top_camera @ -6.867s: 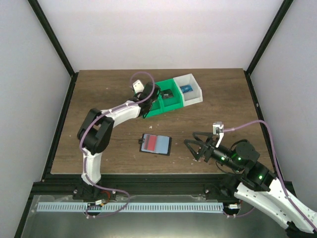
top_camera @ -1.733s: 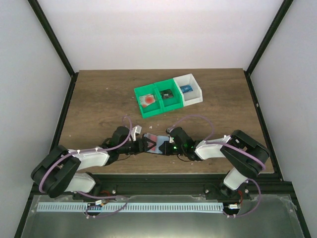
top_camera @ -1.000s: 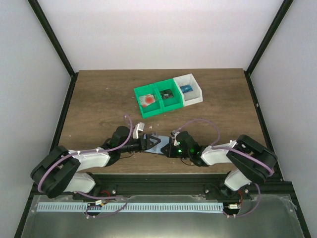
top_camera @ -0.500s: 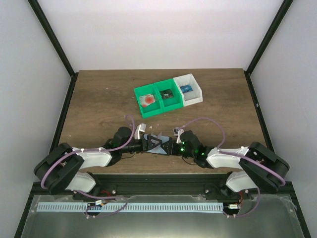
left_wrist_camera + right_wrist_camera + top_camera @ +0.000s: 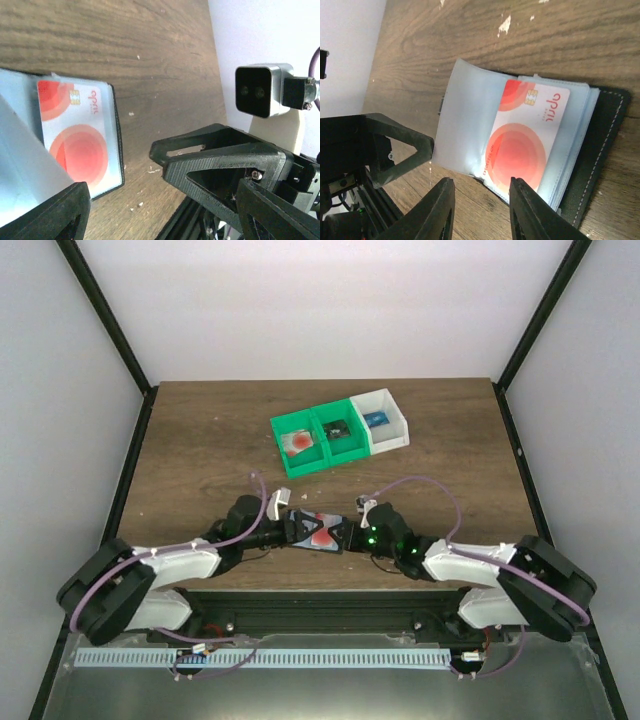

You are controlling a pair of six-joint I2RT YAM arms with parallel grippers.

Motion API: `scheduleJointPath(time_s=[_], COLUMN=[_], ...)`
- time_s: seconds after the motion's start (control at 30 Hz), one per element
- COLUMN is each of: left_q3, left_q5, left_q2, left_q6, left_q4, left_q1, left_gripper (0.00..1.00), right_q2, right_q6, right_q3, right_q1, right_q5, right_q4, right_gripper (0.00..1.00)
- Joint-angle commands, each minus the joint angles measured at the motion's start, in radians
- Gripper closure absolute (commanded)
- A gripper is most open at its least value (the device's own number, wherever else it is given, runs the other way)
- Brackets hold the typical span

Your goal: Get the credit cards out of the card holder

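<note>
Pincers of both my arms stand apart, clamped on nothing: left pincer at 9 o'clock of the open card holder, right pincer at its 3 o'clock. Red credit card lies face up inside, holder near the bench's 6 o'clock edge.

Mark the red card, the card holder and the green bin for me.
red card [image 5: 522, 142]: right wrist view, middle of its face.
card holder [image 5: 602, 150]: right wrist view, black cover beside the sleeves.
green bin [image 5: 310, 466]: top view, front wall.
</note>
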Motion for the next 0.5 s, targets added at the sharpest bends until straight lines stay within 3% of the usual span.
scheduleJointPath(time_s=[0.0, 0.17, 0.3, 0.47], left_q3=[0.063, 0.093, 0.132, 0.103], left_q5=[-0.141, -0.104, -0.068, -0.065], left_q2=[-0.113, -0.155, -0.091, -0.014], left_q6=[0.086, 0.051, 0.064, 0.046], left_q4=[-0.207, -0.238, -0.265, -0.222], left_q1=[-0.005, 0.01, 0.011, 0.039], left_gripper=[0.18, 0.22, 0.35, 0.43], right_q2=[-0.084, -0.061, 0.029, 0.125], right_q6=[-0.001, -0.018, -0.033, -0.04], right_q3=[-0.012, -0.002, 0.025, 0.052], right_q1=[-0.004, -0.004, -0.004, -0.004], right_q5=[0.076, 0.049, 0.005, -0.007], right_q4=[-0.064, -0.045, -0.006, 0.004], right_gripper=[0.7, 0.79, 0.86, 0.87])
